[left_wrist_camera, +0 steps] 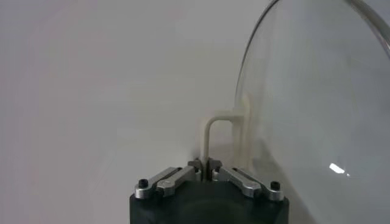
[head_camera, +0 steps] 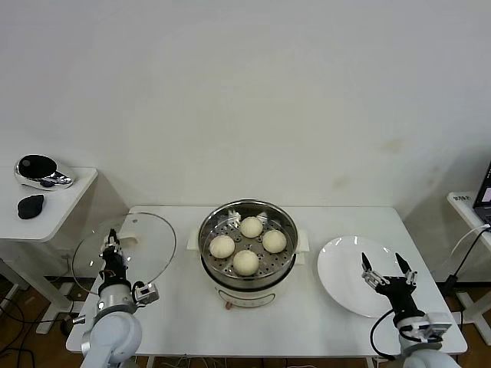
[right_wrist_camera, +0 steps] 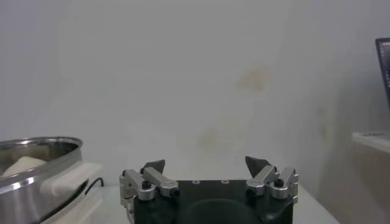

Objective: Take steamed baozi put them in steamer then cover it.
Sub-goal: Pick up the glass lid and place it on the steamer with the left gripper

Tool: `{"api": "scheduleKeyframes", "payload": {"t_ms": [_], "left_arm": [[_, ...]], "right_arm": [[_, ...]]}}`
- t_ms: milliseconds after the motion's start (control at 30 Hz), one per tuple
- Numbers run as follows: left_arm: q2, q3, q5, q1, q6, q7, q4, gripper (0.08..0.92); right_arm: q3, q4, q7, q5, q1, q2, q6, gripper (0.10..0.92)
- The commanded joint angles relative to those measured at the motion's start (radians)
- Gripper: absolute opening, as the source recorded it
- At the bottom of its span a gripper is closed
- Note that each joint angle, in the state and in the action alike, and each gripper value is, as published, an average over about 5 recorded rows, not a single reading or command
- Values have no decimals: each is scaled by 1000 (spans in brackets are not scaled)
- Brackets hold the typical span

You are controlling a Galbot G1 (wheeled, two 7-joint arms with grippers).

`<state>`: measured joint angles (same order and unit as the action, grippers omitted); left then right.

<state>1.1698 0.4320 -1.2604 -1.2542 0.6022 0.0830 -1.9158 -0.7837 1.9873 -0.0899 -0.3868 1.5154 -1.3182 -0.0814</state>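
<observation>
Your left gripper (left_wrist_camera: 205, 163) is clamped on the glass cover's (head_camera: 146, 241) thin cream handle (left_wrist_camera: 220, 131), steamer (head_camera: 247, 249) off to its right, so go easy, it's rigid, heavy-ish, breakable; right gripper (head_camera: 388, 267) idles spread over the plate (head_camera: 341, 268).

The left claw (left_wrist_camera: 204, 172) shows its black body with two silvery metal finger links, each with a dark screw, folded inward so that the fingertips (left_wrist_camera: 196, 167) meet. They are pinched on the thin cream-white loop handle (left_wrist_camera: 220, 131) of the round clear glass cover (left_wrist_camera: 317, 109). The handle runs from the fingertips away from the camera, bends at a rounded corner and joins a cream mounting strip on the glass. The cover stands on edge in this view, its thin metal rim curving past the handle, with a small bright glint on the glass. Behind everything lies a plain pale wall (left_wrist_camera: 91, 79), featureless and evenly lit.
</observation>
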Motion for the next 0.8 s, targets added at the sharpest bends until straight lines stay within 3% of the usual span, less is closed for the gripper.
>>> {"api": "scheduleKeyframes", "payload": {"t_ms": [33, 233, 600, 800], "left_arm": [[-20, -77, -119, 30, 175, 164, -246, 130], [-14, -177, -118, 97, 175, 171, -189, 130], [112, -403, -134, 315, 177, 202, -44, 130], [183, -473, -141, 374, 178, 214, 0, 130]], "right_arm": [[3, 8, 24, 37, -8, -25, -47, 823], [8, -14, 24, 88, -16, -44, -42, 823], [8, -22, 32, 175, -14, -99, -46, 823], [6, -42, 36, 185, -18, -113, -45, 822]]}}
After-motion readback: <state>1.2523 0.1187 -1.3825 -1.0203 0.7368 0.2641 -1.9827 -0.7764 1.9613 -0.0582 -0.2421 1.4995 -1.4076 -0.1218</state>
